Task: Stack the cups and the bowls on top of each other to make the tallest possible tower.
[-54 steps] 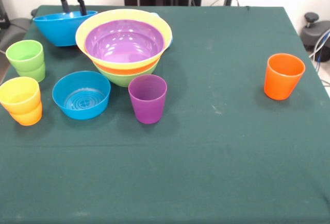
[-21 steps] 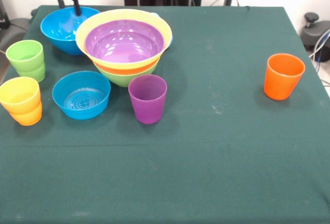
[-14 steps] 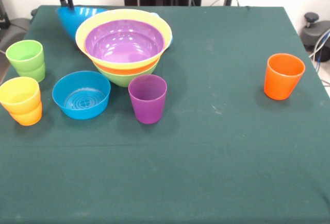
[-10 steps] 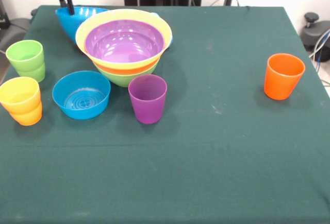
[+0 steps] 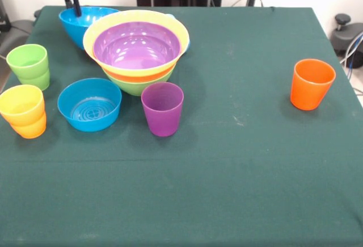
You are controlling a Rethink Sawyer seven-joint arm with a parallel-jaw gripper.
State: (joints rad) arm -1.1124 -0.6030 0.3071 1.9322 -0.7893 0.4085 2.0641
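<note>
Red-bodied gripper (image 5: 72,4) at far left, fingers closed on the rim of the big blue bowl (image 5: 79,24), which sits just left of the tower (image 5: 136,51), partly behind it.

We get only one view here — a front camera set above table height, looking down and across the green table (image 5: 238,190) toward its far edge, where a dark upright and pale wall fill the top of the frame. It stands back enough to take in nearly the whole tabletop, both far corners included. The gripper (image 5: 72,4) hangs at the upper left edge — most of the cloth lies nearer us than it and off to its right. With no second view, nothing overlaps.
</note>
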